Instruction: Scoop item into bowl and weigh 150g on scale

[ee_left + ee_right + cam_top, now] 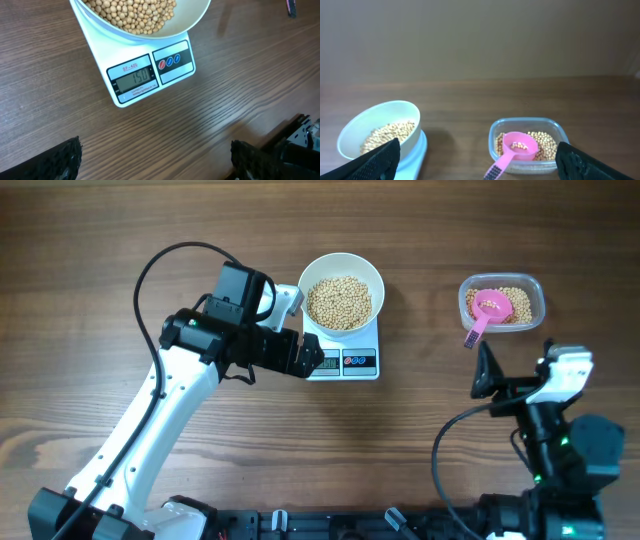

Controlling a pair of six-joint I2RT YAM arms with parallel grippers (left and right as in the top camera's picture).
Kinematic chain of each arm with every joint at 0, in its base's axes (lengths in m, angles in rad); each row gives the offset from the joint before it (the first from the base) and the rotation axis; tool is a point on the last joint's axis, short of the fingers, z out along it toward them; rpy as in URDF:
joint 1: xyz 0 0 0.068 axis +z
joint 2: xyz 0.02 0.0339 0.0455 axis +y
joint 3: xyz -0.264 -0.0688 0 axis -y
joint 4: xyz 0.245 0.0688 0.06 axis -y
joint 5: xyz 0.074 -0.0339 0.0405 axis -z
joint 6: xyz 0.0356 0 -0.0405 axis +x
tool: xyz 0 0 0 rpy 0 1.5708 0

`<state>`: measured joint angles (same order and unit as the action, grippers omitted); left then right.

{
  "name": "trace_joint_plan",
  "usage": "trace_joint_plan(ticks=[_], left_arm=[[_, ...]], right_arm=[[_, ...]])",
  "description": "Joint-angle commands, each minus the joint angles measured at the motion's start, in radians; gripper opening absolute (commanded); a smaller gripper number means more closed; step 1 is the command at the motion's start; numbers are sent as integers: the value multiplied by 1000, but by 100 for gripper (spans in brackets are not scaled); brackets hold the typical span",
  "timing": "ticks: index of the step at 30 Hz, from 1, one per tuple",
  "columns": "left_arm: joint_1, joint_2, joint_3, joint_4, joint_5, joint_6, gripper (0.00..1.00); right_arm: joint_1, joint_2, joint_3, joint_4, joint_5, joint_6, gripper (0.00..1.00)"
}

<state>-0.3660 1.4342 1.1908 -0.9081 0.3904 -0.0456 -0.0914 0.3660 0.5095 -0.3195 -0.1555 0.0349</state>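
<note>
The scale shows 150, so job looks done. The bowl w/ beans sits on the scale. L pincer, by the scale's front, and R pincer, far right of the scale, are both spread wide, empty. Don't bump it; add no more.

- The overhead view looks straight down on the wooden table from high up, taking in the scale and the clear container.
- The left wrist view looks steeply down, close over the scale's display.
- The right wrist view sits low, facing across the table. It shares the white bowl and the container with the overhead.
</note>
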Motion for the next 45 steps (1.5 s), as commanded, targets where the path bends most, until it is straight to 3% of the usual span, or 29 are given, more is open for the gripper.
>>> trace_joint_plan(ticks=[1, 16, 28, 45], left_arm=[[0, 3, 5, 2, 10, 15, 100], [0, 3, 5, 2, 9, 15, 100], [0, 3, 5, 2, 10, 15, 100], [0, 3, 5, 2, 10, 15, 100]], right_arm=[[18, -113, -98, 36, 45, -35, 100], [27, -303, -369, 278, 96, -60, 99], [62, -363, -506, 322, 96, -38, 100], [75, -363, -504, 320, 111, -59, 100]])
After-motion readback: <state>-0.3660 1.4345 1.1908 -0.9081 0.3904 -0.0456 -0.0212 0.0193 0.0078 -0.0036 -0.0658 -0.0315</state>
